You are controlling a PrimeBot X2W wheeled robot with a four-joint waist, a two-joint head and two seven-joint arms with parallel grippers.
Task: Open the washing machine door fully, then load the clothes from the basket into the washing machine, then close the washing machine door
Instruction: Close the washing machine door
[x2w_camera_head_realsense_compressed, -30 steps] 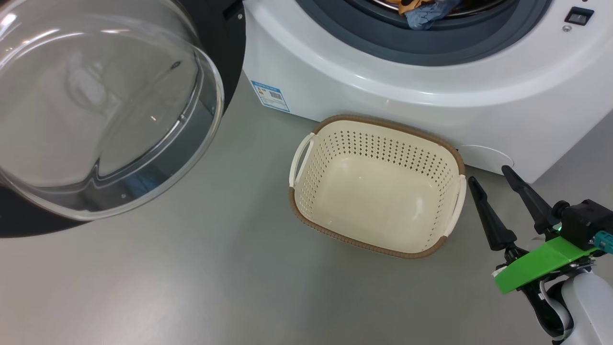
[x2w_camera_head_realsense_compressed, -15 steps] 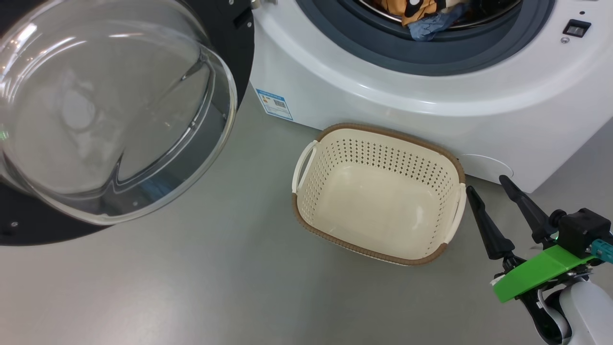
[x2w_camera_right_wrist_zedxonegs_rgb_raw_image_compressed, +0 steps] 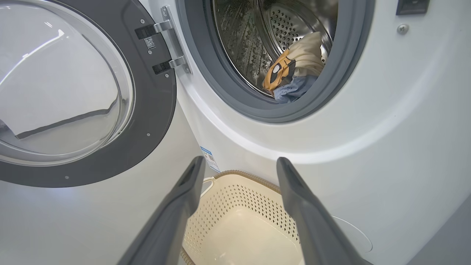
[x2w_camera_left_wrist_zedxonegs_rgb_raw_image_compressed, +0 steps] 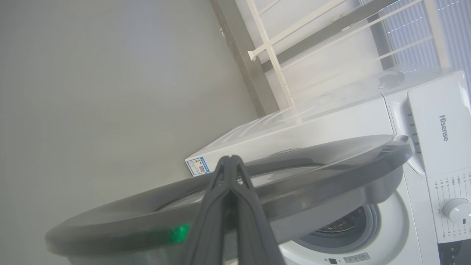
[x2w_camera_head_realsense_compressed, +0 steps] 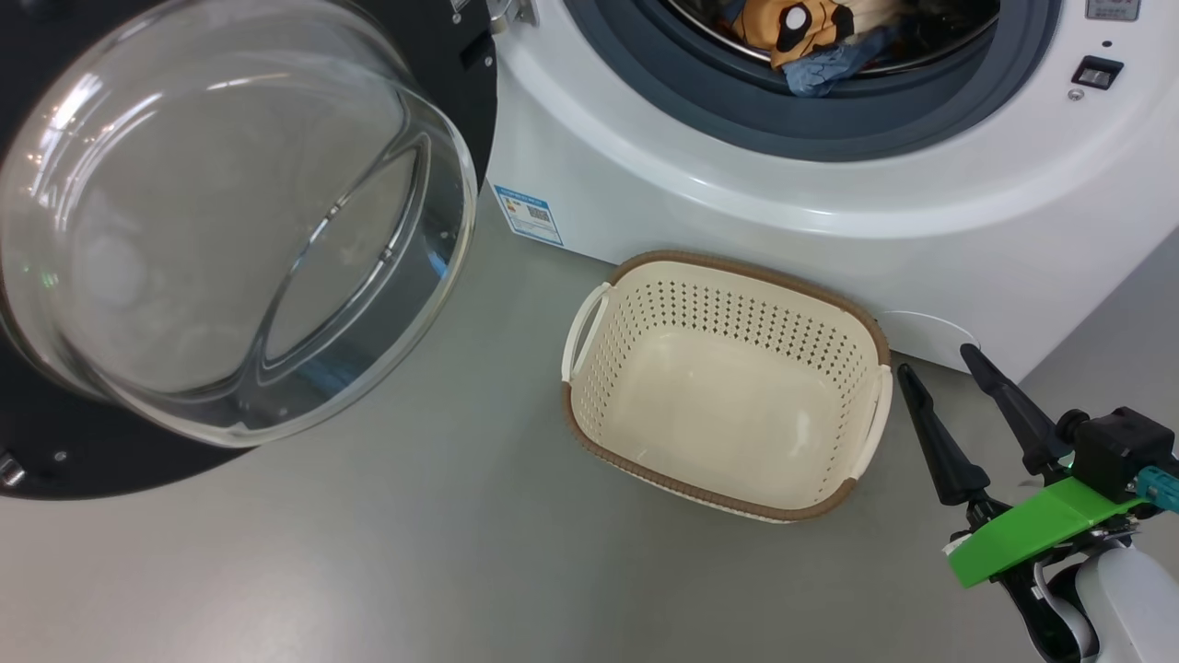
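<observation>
My right pincer (x2w_camera_head_realsense_compressed: 938, 364) stands released, its two dark fingers (x2w_camera_head_realsense_compressed: 935, 433) spread wide with nothing between them, tips pointing toward the washing machine (x2w_camera_head_realsense_compressed: 737, 198). Just to its left, close beside the nearer finger, the basket (x2w_camera_head_realsense_compressed: 737, 269) sits on the grey floor (x2w_camera_head_realsense_compressed: 368, 552) against the machine's front, its cream bottom bare. Up beyond the tips, inside the steel drum (x2w_camera_right_wrist_zedxonegs_rgb_raw_image_compressed: 250, 33), the clothes (x2w_camera_right_wrist_zedxonegs_rgb_raw_image_compressed: 290, 73) lie bunched at the lower lip of the gasket (x2w_camera_head_realsense_compressed: 829, 129): orange, cream and light blue pieces. Far off to the left, the washing machine door (x2w_camera_head_realsense_compressed: 230, 230) hangs swung open on its hinges (x2w_camera_right_wrist_zedxonegs_rgb_raw_image_compressed: 173, 44). My left pincer (x2w_camera_left_wrist_zedxonegs_rgb_raw_image_compressed: 230, 162) is clenched, fingers pressed together on nothing, its tip right at that door's outer rim. I cannot tell whether it touches.
</observation>
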